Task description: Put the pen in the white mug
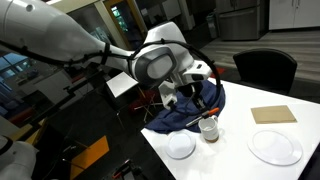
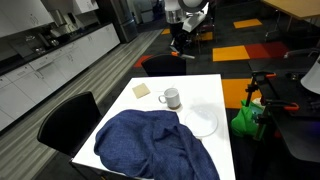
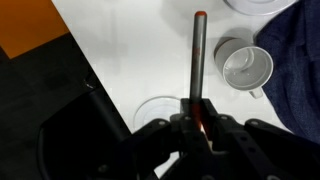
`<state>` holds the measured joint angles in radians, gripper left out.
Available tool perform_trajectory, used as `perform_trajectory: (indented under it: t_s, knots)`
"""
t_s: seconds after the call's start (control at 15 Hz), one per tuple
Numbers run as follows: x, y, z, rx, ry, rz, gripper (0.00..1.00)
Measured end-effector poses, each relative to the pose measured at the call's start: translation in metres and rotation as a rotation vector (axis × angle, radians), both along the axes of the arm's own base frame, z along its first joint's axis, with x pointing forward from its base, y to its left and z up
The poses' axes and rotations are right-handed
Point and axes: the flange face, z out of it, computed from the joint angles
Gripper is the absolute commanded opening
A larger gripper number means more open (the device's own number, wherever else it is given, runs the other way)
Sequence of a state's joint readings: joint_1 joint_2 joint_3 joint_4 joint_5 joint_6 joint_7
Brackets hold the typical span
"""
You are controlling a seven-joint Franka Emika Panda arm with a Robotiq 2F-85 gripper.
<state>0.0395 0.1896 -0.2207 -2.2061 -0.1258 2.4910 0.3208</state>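
Observation:
My gripper (image 3: 198,112) is shut on the pen (image 3: 198,55), which in the wrist view looks like a thin greyish stick with a red far tip pointing away from the jaws. The white mug (image 3: 246,66) stands upright on the white table just right of the pen's tip, its darker inside showing. In both exterior views the gripper (image 1: 196,88) (image 2: 187,42) hangs well above the table. The mug (image 1: 209,128) (image 2: 171,98) stands next to the blue cloth. The pen can be made out in the exterior views.
A crumpled blue cloth (image 1: 185,112) (image 2: 155,145) (image 3: 300,60) covers part of the table. A small white plate (image 1: 181,146) (image 3: 158,108) and a larger one (image 1: 274,147) (image 2: 203,122) lie near the mug. A tan square (image 1: 273,114) (image 2: 141,89) lies flat. The table edge (image 3: 95,70) is close by.

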Motion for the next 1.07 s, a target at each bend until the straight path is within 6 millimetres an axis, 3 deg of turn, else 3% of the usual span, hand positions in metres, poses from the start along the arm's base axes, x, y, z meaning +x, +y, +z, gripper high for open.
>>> perform_trajectory:
  t_s: [0.13, 0.2, 0.6, 1.07]
  knots:
    - [-0.001, 0.000, -0.001, 0.000, 0.002, 0.000, 0.14]
    - [-0.001, 0.000, -0.002, 0.000, 0.004, -0.001, 0.04]
    - [0.007, 0.004, -0.006, 0.106, -0.076, 0.068, 0.04]
    - [0.031, 0.019, -0.021, 0.305, -0.232, 0.295, 0.04]
